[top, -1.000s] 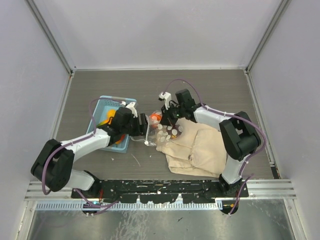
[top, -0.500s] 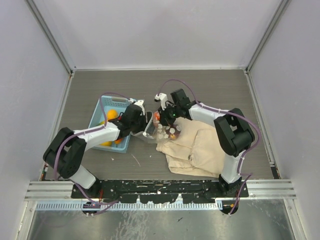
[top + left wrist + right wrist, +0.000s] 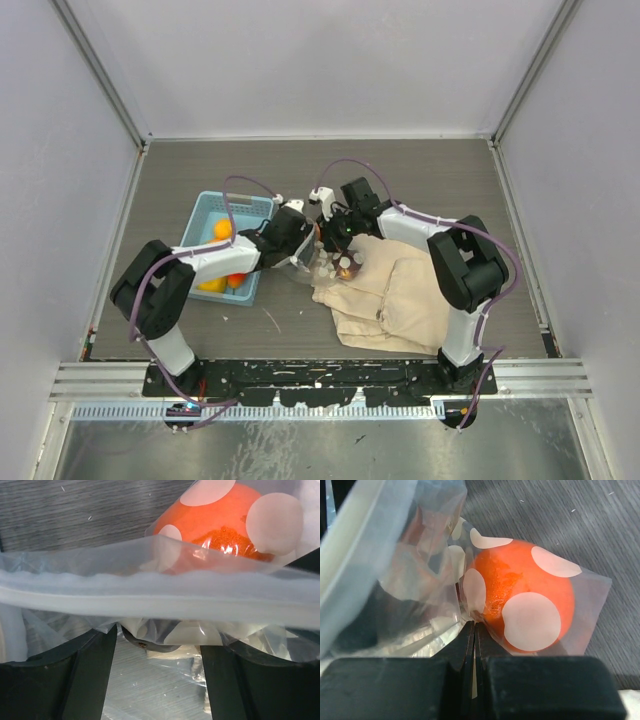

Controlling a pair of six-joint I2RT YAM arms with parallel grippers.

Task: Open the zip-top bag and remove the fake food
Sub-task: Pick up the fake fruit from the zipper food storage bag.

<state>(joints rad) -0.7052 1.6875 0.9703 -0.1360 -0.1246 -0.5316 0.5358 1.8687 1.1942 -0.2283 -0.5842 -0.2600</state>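
**Top view.** L gripper (image 3: 306, 240) and R gripper (image 3: 330, 238) meet over the bag (image 3: 324, 264). The bag lies mid-table (image 3: 430, 180), btwn the basket (image 3: 203, 212) and the sack (image 3: 395, 295), w/ its right part on the sack's edge. Jaw gaps are not readable here, as both tips merge w/ the crinkled film.

**L wrist view.** L gripper (image 3: 159, 645): fingers (image 3: 75, 680) apart, w/ a wide gap btwn them. The zip strip (image 3: 150, 595) runs across the whole frame just above the tips, and loose film sags into the gap. Whether either pad touches the film cannot be told. The orange fruit (image 3: 220, 525) sits beyond the strip, inside the bag, partly behind white spots.

**R wrist view.** R gripper (image 3: 474, 630): fingers pressed together, clamped on a fold of bag film just beside the orange fruit (image 3: 520, 600). The fruit fills a corner of the bag.

**Top view only.** The basket fruit (image 3: 222, 228) (orange, plus a yellow and a red piece nearer the arms) and a maroon piece (image 3: 345, 263) inside the bag.

**Wrist views only.** Jaw gaps, the strip, and the fruit's glossy, speckled skin.

**Hidden or unclear.**
- Both sets of fingers are cropped at the frame bottom.
- The L part of the R wrist view is blurred film w/ dark shapes behind it that cannot be identified.
- The no. of pieces in the bag cannot be counted.
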